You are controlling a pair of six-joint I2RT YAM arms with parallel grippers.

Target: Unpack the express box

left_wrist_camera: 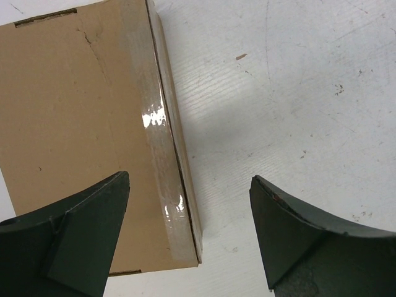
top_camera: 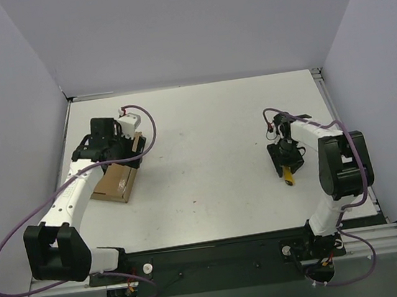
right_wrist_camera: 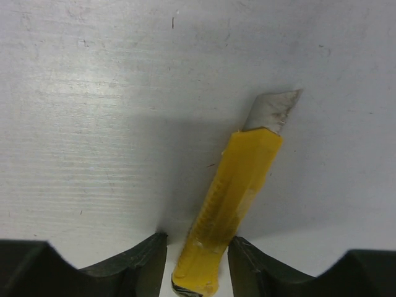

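- Cut prep, seemingly: right gripper is closing on utility knife, blade pointing at 1 o'clock.
- Wide-spread left gripper is hovering over express box; tape likely needing slicing next.

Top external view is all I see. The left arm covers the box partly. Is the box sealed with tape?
Observer: Yes, clear tape runs along the closed edge of the express box.
Operator: Do the left fingers grip it?
Observer: No, the left fingers are open, one over the box, one over the table.
Operator: And the yellow thing at the right?
Observer: A utility knife, blade out, with the right fingers closing on its handle.
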